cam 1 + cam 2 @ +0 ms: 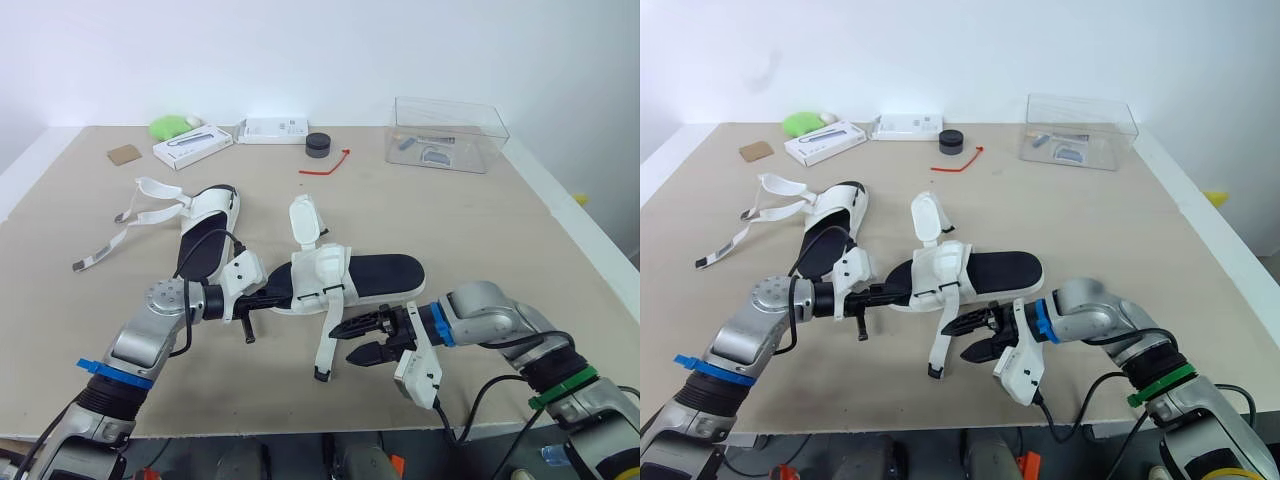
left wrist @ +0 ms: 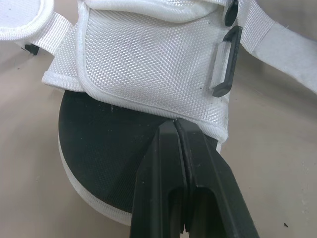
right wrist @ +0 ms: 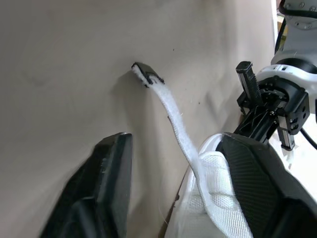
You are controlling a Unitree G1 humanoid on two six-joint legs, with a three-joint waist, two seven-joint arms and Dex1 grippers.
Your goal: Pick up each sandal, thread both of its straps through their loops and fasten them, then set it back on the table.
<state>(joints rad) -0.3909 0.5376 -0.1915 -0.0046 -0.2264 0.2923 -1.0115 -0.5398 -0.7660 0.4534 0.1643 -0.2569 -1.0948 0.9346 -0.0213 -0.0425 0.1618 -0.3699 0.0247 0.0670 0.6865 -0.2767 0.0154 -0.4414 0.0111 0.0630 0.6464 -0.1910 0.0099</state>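
Lying under the shut left hand [image 1: 283, 297], sandal [image 1: 382, 275] dangles strap [image 1: 327, 352] beside spread right hand [image 1: 343, 342].

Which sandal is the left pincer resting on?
The near sandal, lying crosswise at centre; the left pincer rests shut on its end. The far sandal sits untouched, straps splayed.

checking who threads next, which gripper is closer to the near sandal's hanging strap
Right. The right gripper is open with the hanging strap just beyond its fingertips; the left gripper rests shut on the sandal at its end, farther from the strap.
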